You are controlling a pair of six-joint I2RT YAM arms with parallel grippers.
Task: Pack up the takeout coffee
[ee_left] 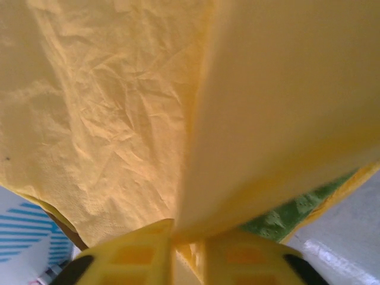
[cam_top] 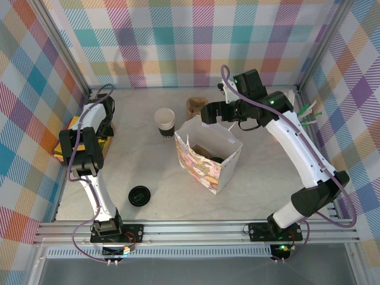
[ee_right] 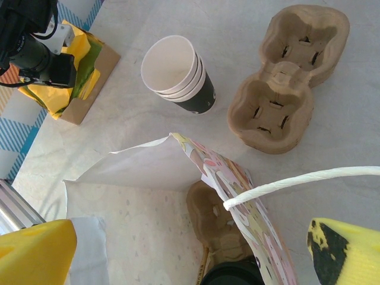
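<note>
The takeout coffee (ee_right: 233,274) shows its round black lid at the bottom of the patterned paper bag (cam_top: 202,169). It sits in a brown pulp carrier (ee_right: 217,228) inside the bag. My right gripper (ee_right: 190,255) hangs open above the bag's mouth, and the bag's white twisted handle (ee_right: 297,181) crosses between its yellow fingers. At the table's left edge my left gripper (ee_left: 189,234) is shut on a fold of yellow napkin (ee_left: 119,119) from the pile (cam_top: 62,148).
A stack of open white cups (cam_top: 164,123) stands left of the bag. A second pulp carrier (cam_top: 196,107) lies behind the bag, and a loose black lid (cam_top: 139,195) lies near the front. The napkins sit in a cardboard holder (ee_right: 89,89).
</note>
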